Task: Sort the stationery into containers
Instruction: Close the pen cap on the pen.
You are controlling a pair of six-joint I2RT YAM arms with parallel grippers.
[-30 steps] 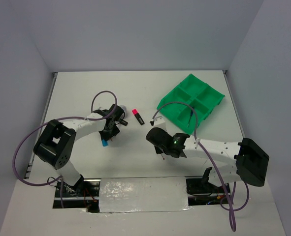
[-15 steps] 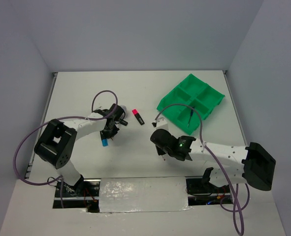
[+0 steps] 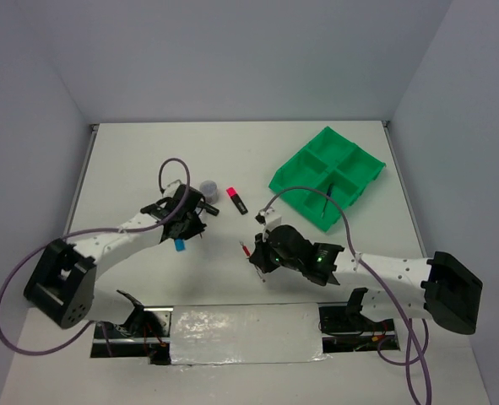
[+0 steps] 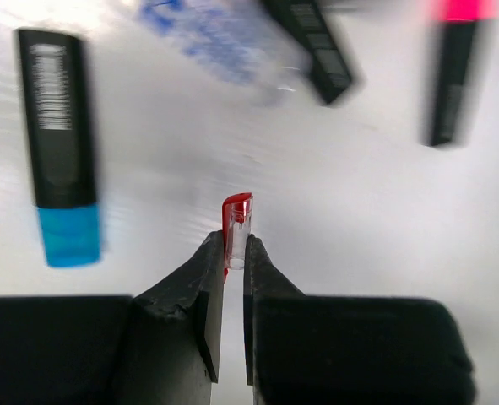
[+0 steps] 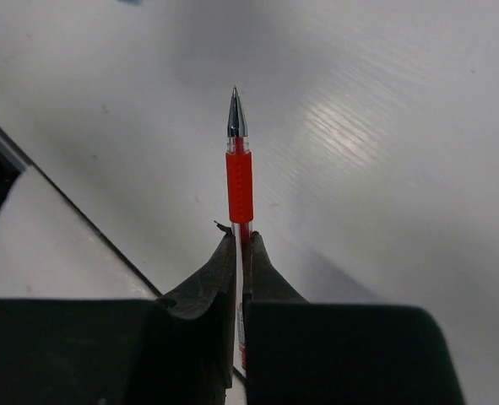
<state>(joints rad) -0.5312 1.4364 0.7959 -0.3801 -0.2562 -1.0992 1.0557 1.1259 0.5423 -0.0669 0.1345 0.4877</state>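
Observation:
The green tray stands at the back right with a thin pen in its near compartment. My right gripper is shut on a red pen, also seen from above; its tip points away from the wrist, above the table. My left gripper is shut on a small red-topped clear pen piece just above the table, left of centre. Around it lie a blue-ended highlighter, a clear-blue tube, a black highlighter and a pink-ended highlighter.
From above, the blue-ended highlighter lies just near of the left gripper. The pink-ended highlighter and a small grey round piece lie behind it. Purple cables loop over both arms.
My right gripper has moved left and nearer with the red pen, which now shows. The left arm has risen and its elbow has swung nearer; the grey round piece is now uncovered.

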